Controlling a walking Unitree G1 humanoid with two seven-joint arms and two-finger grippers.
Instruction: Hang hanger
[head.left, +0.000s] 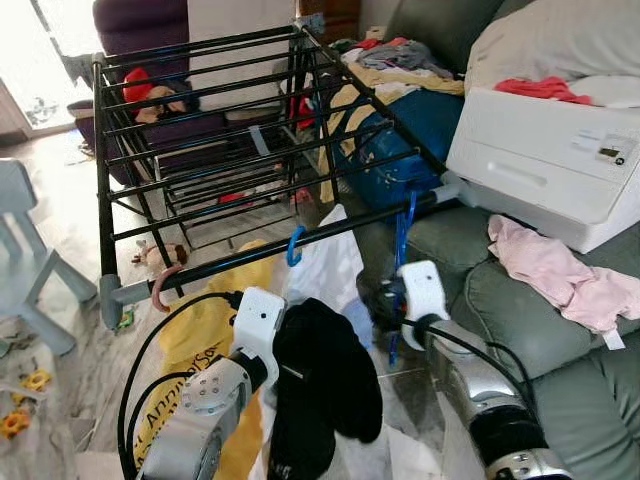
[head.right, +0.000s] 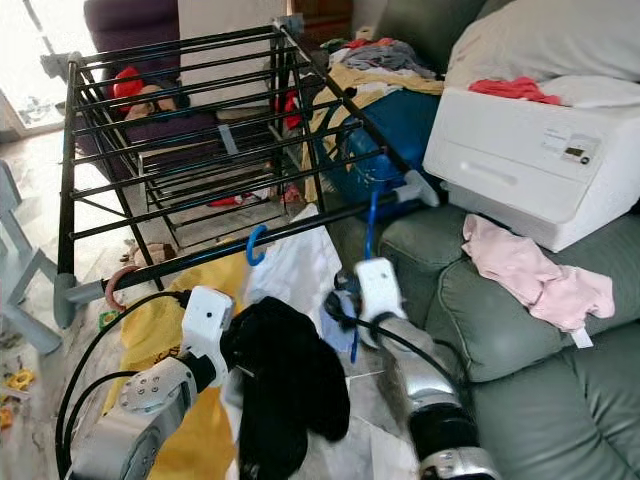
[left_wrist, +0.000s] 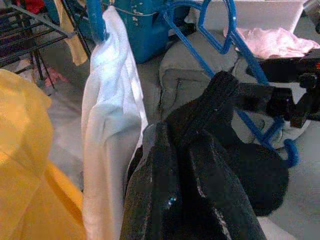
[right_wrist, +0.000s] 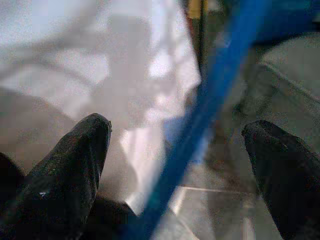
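A black drying rack (head.left: 200, 130) stands in front of me. On its front rail (head.left: 230, 262) hang a pink hook (head.left: 163, 285), a blue hook (head.left: 295, 247) carrying a white garment (head.left: 335, 265), and a blue hanger (head.left: 403, 225) near the right end. My right gripper (right_wrist: 180, 130) is open, and the blue hanger's bar (right_wrist: 200, 125) runs between its fingers (right_wrist: 75, 165) without touching either one. My left gripper (left_wrist: 185, 165) is shut on a black garment (head.left: 325, 385), held low in front of the white garment.
A yellow garment (head.left: 200, 330) hangs under the rail at the left. A grey-green sofa (head.left: 520, 330) on the right carries a white box (head.left: 540, 160), a pink cloth (head.left: 560, 270) and a blue bag (head.left: 400, 140). A small grey chair (head.left: 20, 250) stands at the far left.
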